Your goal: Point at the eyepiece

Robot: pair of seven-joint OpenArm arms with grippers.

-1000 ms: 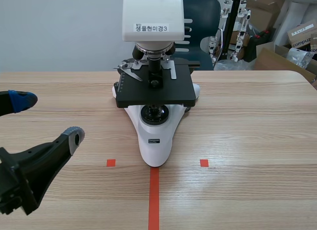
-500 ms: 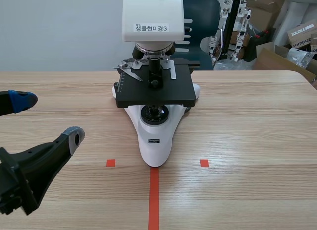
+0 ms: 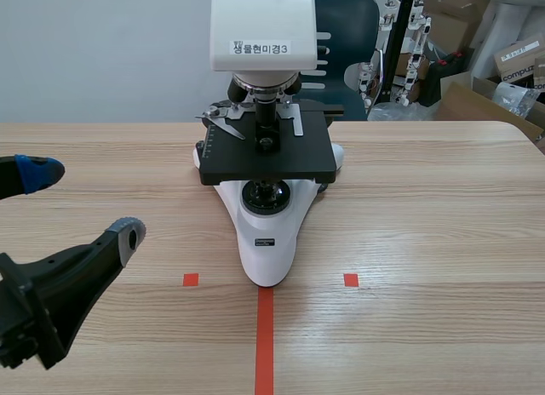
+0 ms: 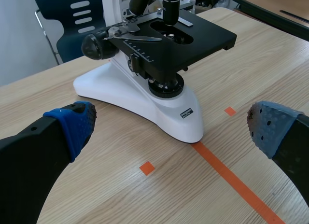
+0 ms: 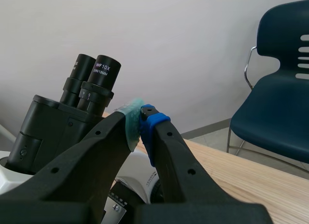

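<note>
**Item 1.** White-bodied microscope (image 3: pixel 266 216) with a flat black stage (image 3: pixel 266 152). It stands at the middle of the light wooden worktop (image 3: pixel 426 208), set back toward the far edge. The rounded toe of its base faces the near edge, at the head of the orange-red tape line.

**Item 2.** Pair of black tubular eyepieces (image 5: pixel 104 69) (rim lettering WF10X). They slant up from the microscope's black head, high above the stage.

**Item 3.** Right gripper (image 5: pixel 140 125). Its fingers are pressed together, green pad against blue pad, with nothing between them. The tip sits just beside the nearer eyepiece tube, below its rim. Contact cannot be made out.

**Item 4.** Left gripper (image 3: pixel 83 203). Its fingers are spread wide and hold nothing. It is well above the worktop near the left edge, toward the near-left corner. The microscope's base lies ahead of its fingers, well apart from both pads, with bare wood between.

**Item 5.** Open room: bare wood runs from the microscope's base to the right edge and the far-right corner.

**Item 6.** Dark blue slotted plastic chair (image 5: pixel 285 89), beyond the far edge.

**Item 7.** Brown cardboard boxes (image 3: pixel 477 97), past the far-right corner.
</note>
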